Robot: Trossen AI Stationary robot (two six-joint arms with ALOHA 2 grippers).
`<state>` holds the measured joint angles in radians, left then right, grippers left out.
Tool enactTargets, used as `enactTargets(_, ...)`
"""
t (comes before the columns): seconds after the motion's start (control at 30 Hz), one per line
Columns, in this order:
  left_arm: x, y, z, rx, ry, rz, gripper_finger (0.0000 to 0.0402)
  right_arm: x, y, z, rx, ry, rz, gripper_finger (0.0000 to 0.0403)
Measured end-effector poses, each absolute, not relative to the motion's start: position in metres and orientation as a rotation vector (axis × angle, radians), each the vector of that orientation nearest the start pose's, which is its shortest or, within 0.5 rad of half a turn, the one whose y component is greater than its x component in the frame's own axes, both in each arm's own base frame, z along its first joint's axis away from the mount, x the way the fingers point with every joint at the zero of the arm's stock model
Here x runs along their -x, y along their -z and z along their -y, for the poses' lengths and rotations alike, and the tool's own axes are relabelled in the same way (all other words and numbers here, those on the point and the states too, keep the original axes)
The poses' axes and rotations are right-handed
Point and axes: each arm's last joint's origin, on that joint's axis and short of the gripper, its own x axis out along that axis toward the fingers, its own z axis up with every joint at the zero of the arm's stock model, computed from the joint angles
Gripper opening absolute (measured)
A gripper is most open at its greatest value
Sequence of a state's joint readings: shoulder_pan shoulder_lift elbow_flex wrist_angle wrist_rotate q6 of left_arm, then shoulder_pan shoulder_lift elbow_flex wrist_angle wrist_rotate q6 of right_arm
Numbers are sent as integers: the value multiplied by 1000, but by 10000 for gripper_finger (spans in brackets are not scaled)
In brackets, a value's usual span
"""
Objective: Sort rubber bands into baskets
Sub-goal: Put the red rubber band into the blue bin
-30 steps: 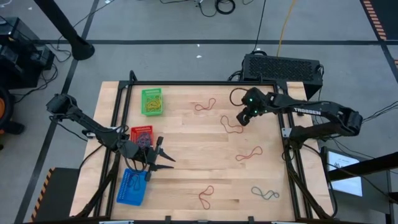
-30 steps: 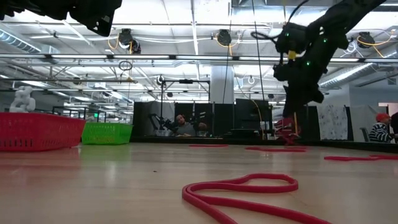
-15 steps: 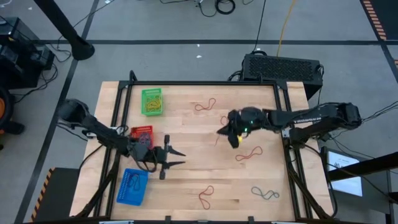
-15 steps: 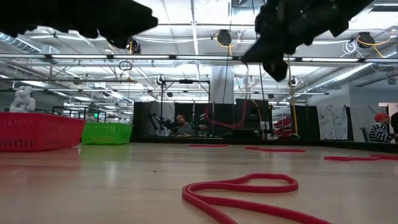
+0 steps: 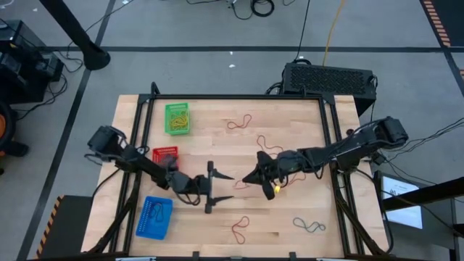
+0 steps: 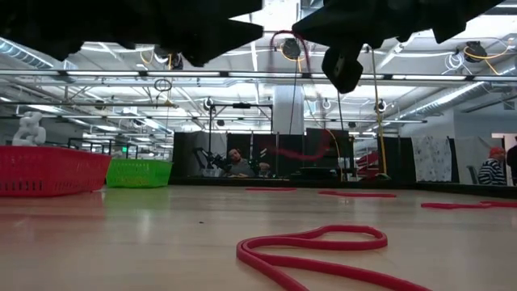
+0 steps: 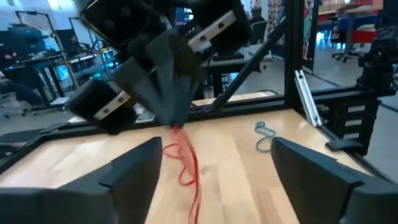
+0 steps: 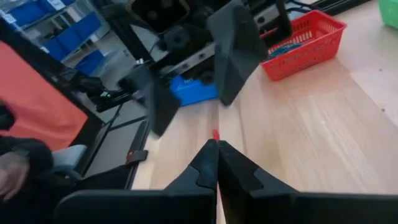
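- Thin red rubber band point(image 7: 185, 163), a limp elastic loop, hanging long axis downward from the pinched-shut fingers of the right gripper point(image 5: 250, 176) over mid-table.
- Left gripper point(image 5: 226, 186) facing it tip to tip, jaws spread wide, band dangling just ahead of the gap between them.
- Likely a handover: left arm nearer the small red plastic mesh basket point(image 5: 164, 156).
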<state>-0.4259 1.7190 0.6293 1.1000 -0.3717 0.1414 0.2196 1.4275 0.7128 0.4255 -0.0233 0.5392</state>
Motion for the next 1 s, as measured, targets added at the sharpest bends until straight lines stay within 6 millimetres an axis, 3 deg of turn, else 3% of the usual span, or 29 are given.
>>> enactTargets(0.17, -313, -172, 126, -148, 44, -24, 322, -295, -216, -69, -506, -140, -351, 0)
enactTargets(0.37, -320, -168, 118, -81, 9, -61, 287, -294, -215, -74, -502, -155, -360, 0)
enactTargets(0.5, -322, -168, 113, -8, -16, -65, 222, -294, -215, -74, -517, -157, -363, 0)
enactTargets(0.73, -322, -168, 114, -9, 6, -66, 22, -294, -215, -73, -519, -154, -363, 0)
enactTargets(1.0, -317, -177, 114, -47, 7, -94, 3, -296, -215, -66, -485, -129, -353, 24)
